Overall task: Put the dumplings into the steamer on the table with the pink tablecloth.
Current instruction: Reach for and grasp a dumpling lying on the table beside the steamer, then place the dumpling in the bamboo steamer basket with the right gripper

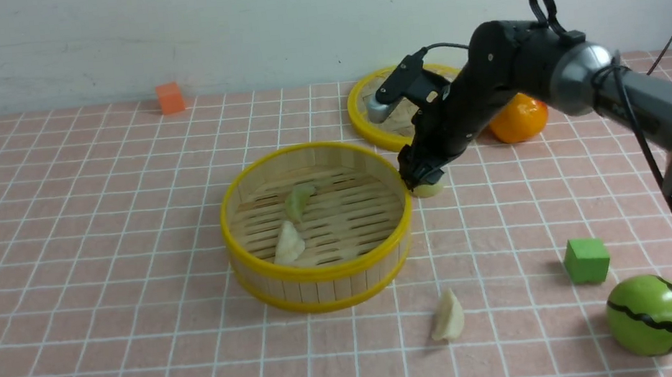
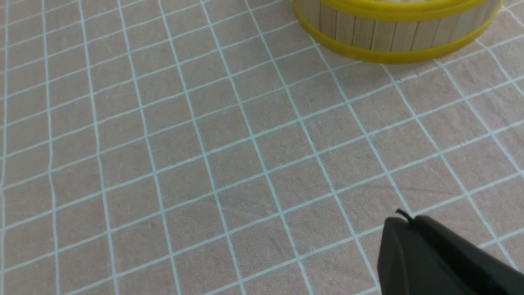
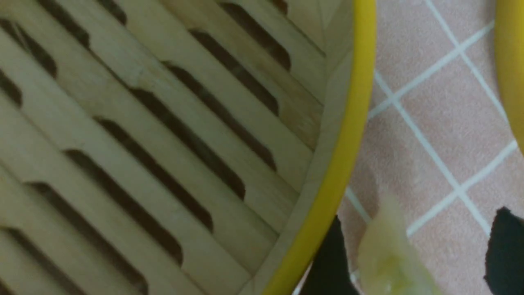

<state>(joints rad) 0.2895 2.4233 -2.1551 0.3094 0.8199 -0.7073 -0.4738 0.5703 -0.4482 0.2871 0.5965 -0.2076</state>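
1. Pink cloth with white grid covers the desk; behind is a pale wall.
2. Two dumplings lie in the steamer, two outside.
3. Right pincer is apart around one; left pincer is together.

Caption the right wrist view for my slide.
Open right claw around a pale dumpling on the pink tablecloth, just outside the steamer's yellow rim.
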